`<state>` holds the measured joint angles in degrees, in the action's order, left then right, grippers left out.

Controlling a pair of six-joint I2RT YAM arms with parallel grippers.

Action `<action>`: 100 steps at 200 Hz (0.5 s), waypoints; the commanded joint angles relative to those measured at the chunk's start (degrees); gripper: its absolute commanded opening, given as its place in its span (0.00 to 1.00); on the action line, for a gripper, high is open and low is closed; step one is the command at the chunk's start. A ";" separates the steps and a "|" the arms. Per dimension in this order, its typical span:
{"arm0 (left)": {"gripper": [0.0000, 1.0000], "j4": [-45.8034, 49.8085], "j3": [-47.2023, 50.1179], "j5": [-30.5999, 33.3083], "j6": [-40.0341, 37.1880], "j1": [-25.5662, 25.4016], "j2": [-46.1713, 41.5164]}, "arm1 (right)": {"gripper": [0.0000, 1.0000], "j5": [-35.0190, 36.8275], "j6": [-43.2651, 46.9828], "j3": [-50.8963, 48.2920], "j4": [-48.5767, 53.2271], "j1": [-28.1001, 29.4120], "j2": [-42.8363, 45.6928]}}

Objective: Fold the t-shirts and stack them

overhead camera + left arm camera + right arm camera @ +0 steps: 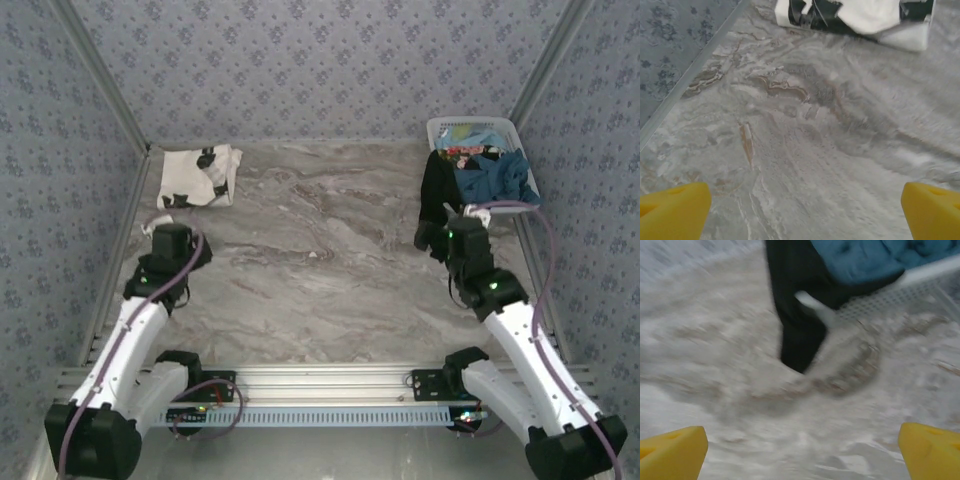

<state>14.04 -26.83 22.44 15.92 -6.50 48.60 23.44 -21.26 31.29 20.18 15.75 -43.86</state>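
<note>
A folded off-white t-shirt [200,177] with black marks lies at the table's far left; the left wrist view has it along the top edge [865,15]. A black t-shirt [437,190] hangs over the basket's near-left side onto the table [795,325]. A teal-blue t-shirt [495,175] is bunched inside the basket [865,260]. My left gripper [165,232] is open over bare table just short of the off-white shirt, nothing between its yellow pads [675,210]. My right gripper [448,222] is open and empty [802,452], just short of the black shirt's hanging end.
A white slatted basket [470,128] stands at the far right corner, its rim near my right gripper [900,295]. Patterned walls with metal rails [105,85] close in the table on the left, back and right. Marble tabletop [320,260] spreads between the arms.
</note>
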 commanded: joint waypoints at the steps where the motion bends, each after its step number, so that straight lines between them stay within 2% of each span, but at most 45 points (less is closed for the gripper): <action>1: 0.98 -25.51 6.20 -3.05 -7.03 5.11 3.39 | 1.00 5.21 12.08 -9.24 -20.96 -4.01 -1.25; 10: 0.98 -30.14 7.39 -5.70 -5.89 7.33 7.73 | 1.00 3.11 12.88 -11.38 -25.72 -5.85 -4.04; 35: 0.98 -43.78 7.36 -8.62 -6.77 7.61 20.38 | 1.00 -3.60 15.08 -16.77 -43.43 -10.11 -13.51; 72: 0.98 -50.81 1.62 -12.05 -8.98 9.11 31.53 | 1.00 -12.28 14.87 -16.97 -64.33 -14.75 -27.61; 89: 0.98 -53.58 1.82 -13.91 -8.27 10.47 34.19 | 1.00 -14.90 18.34 -14.05 -63.94 -15.45 -31.37; 100: 0.98 -53.57 2.22 -14.69 -8.57 10.52 33.87 | 1.00 -16.27 18.85 -14.78 -69.56 -16.47 -34.55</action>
<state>-31.77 -24.10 11.44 8.78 3.11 81.84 13.06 -6.11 15.14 -34.35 0.82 -74.02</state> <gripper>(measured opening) 0.978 0.999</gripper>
